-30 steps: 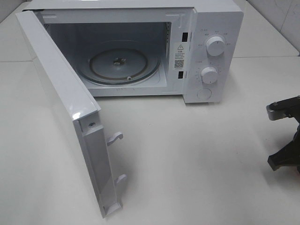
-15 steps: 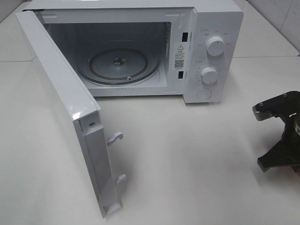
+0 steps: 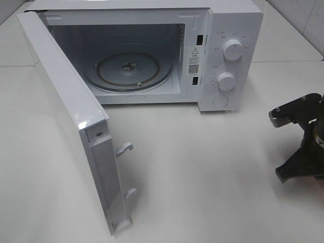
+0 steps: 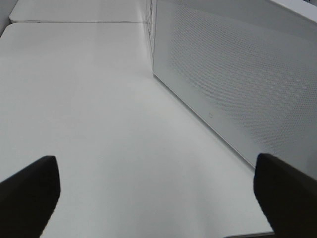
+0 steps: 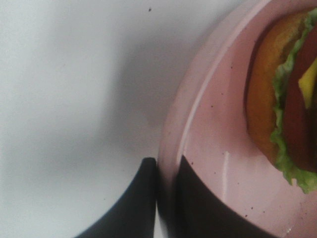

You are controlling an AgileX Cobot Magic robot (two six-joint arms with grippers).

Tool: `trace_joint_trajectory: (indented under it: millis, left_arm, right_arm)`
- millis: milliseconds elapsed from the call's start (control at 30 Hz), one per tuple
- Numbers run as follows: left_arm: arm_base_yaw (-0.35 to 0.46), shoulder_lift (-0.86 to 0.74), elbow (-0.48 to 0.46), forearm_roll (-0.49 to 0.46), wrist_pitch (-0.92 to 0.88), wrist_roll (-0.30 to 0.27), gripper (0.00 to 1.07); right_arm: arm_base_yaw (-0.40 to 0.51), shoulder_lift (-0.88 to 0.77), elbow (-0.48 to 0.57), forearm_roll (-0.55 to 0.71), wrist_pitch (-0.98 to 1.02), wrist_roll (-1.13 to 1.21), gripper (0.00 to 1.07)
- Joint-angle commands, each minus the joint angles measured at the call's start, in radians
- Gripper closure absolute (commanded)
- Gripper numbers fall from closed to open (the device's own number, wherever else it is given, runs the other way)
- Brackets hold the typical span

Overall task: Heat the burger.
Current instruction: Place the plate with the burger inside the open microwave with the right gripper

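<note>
Altogether one burger (image 5: 265,94), one plate (image 5: 218,148), one microwave (image 3: 235,23)

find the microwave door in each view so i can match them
exterior high: microwave door open, swung out at left.
left wrist: likely the dotted white panel, its outer face.
right wrist: not in it.
shared landmark: the white table, in all three.
</note>
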Motion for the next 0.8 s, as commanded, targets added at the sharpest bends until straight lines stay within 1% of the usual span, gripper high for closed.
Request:
trace_joint_trajectory:
  millis: [33,267,667,733,767,800]
  left_arm:
    - [0.000,-0.011,0.000,0.002,-0.014,0.000,0.09]
    - [0.000,-0.011,0.000,0.002,-0.014,0.000,0.09]
    - [0.000,-0.011,0.000,0.002,-0.014,0.000,0.09]
    - [0.000,-0.011,0.000,0.002,-0.014,0.000,0.09]
    - [0.000,-0.011,0.000,0.002,-0.014,0.000,0.09]
    - [0.000,-0.011,0.000,0.002,-0.014,0.000,0.09]
  right_arm:
    - [0.002,-0.074,-0.001,-0.098,0.051,0.037,1.07]
    - [0.002,-0.147,-0.001,-0.129,0.106,0.024,1.07]
    - [0.003,-0.233,-0.001,-0.127,0.215,-0.036,1.07]
    - [0.031,-0.251,-0.001,-0.126,0.239,-0.046,1.07]
    - [0.031,-0.251,-0.001,-0.126,0.239,-0.046,1.07]
    - [0.062,-0.261,-0.001,-0.126,0.256,-0.055,1.07]
